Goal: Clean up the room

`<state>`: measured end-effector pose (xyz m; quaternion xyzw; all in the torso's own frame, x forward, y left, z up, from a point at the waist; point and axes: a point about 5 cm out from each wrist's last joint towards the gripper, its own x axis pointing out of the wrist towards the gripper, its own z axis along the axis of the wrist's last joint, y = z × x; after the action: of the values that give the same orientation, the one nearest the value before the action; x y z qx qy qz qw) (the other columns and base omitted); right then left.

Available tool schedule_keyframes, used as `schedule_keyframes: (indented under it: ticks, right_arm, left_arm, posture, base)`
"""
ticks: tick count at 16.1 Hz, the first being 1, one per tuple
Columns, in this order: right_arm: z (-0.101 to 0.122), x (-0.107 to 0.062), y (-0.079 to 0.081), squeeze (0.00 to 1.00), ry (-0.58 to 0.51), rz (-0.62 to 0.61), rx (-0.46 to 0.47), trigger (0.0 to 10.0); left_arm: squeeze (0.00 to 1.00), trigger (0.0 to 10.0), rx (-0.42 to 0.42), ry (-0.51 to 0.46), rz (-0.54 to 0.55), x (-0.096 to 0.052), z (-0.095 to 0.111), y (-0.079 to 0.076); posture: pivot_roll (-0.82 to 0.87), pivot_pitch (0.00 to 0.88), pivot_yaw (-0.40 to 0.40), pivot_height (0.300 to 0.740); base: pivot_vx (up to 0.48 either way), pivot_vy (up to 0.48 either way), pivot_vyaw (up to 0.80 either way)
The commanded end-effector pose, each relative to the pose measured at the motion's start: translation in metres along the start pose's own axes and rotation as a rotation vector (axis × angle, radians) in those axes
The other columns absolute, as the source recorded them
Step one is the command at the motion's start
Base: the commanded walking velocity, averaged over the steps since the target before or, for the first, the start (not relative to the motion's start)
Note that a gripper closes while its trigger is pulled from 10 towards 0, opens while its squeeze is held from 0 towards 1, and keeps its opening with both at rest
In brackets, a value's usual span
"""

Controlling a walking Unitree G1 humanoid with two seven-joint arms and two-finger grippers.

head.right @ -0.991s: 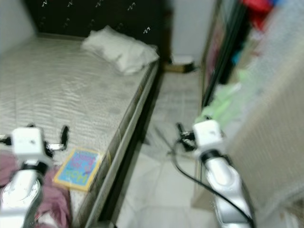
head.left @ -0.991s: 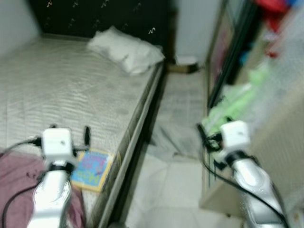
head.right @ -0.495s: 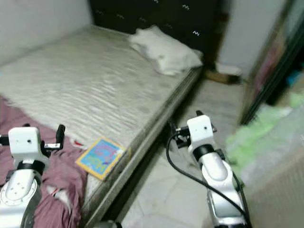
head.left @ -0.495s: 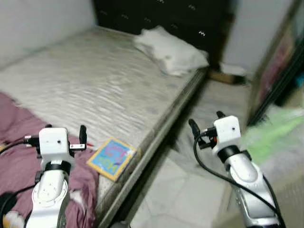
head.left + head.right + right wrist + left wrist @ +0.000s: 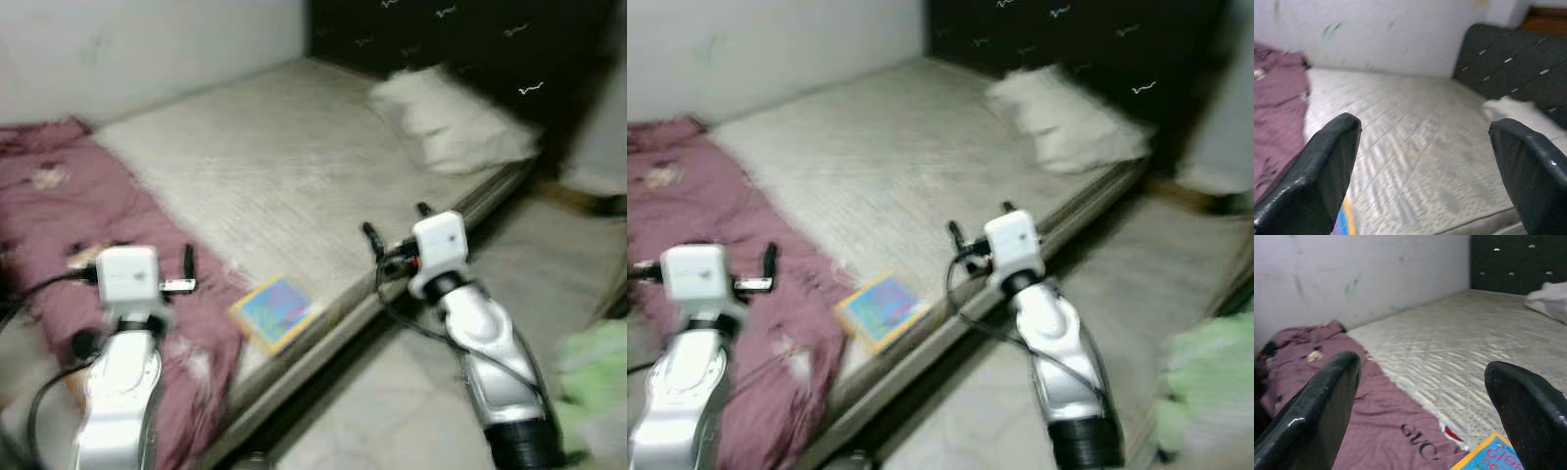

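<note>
A maroon blanket [image 5: 88, 196] lies crumpled over the left part of the bare mattress [image 5: 284, 166]. A colourful book [image 5: 277, 308] rests flat near the mattress's front edge, beside the blanket. A white pillow [image 5: 451, 122] sits at the head end. My left gripper [image 5: 132, 262] hovers open above the blanket, left of the book, with nothing between its fingers. My right gripper [image 5: 397, 223] is open and empty, above the bed's edge to the right of the book. The left wrist view shows the blanket [image 5: 1352, 421] and a corner of the book [image 5: 1496, 455].
A dark padded headboard [image 5: 470, 39] stands behind the pillow and a white wall [image 5: 147, 49] runs along the bed's far side. Pale tiled floor [image 5: 392, 411] lies right of the bed edge. Something green [image 5: 593, 362] sits blurred on the floor at the right.
The camera has swung left: the blanket and wall have come into view and the wardrobe side has gone out. Both grippers have stayed open and empty.
</note>
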<state>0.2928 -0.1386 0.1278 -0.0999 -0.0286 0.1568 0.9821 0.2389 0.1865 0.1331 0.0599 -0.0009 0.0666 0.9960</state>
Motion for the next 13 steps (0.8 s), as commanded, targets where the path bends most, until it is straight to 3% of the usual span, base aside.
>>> schedule_keyframes:
  ticks: [1,4,13]
  right_arm:
    - [0.014,0.012,0.009,0.00,-0.063,0.031,0.002,10.0]
    - [0.021,0.026,0.013,0.00,-0.090,0.027,0.031,10.0]
    - [0.020,0.034,0.013,0.00,-0.101,0.013,0.047,10.0]
  left_arm:
    - [0.00,10.0,0.013,0.001,0.013,0.004,0.001,0.003]
    - [0.00,10.0,0.001,-0.007,0.014,0.007,0.002,-0.001]
    - [0.00,10.0,-0.011,-0.004,0.006,0.012,0.000,-0.003]
  posture:
    - [0.01,0.000,-0.014,0.740]
    - [0.02,0.000,-0.015,0.740]
    - [0.02,0.000,-0.013,0.740]
  base:
    - [0.000,0.000,0.76]
    - [0.000,0.000,0.79]
    - [0.000,0.000,0.80]
